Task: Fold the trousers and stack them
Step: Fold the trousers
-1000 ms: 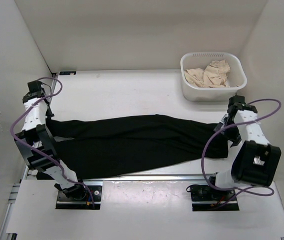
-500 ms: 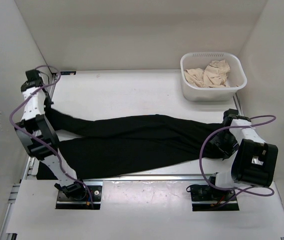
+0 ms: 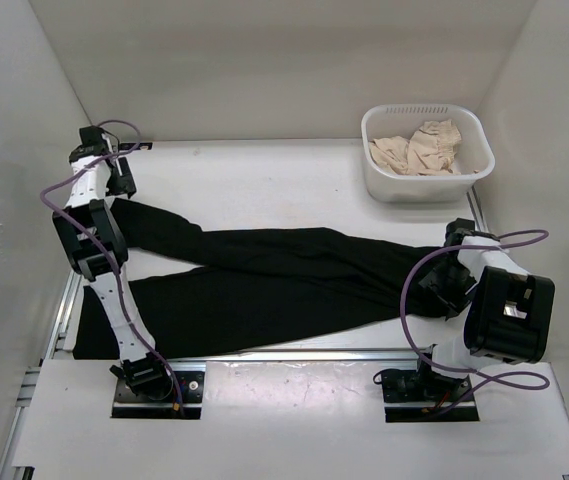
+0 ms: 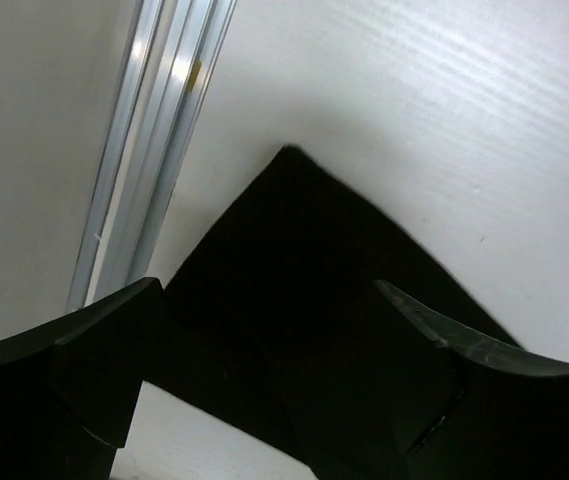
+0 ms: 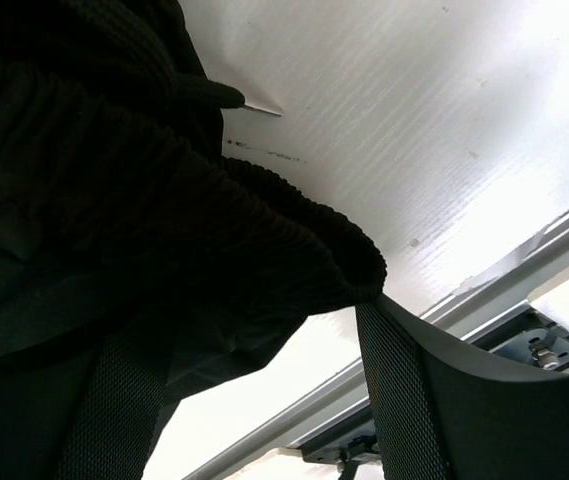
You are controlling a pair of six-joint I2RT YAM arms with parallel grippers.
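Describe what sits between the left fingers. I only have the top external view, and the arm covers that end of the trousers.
Observer: The left fingers stand apart. A pointed corner of the black trousers lies flat on the table between them, close beside the metal rail.
Operator: Check the right wrist camera too.
Observer: The ribbed waistband is bunched up between the right fingers. I cannot tell whether they are pinching it.
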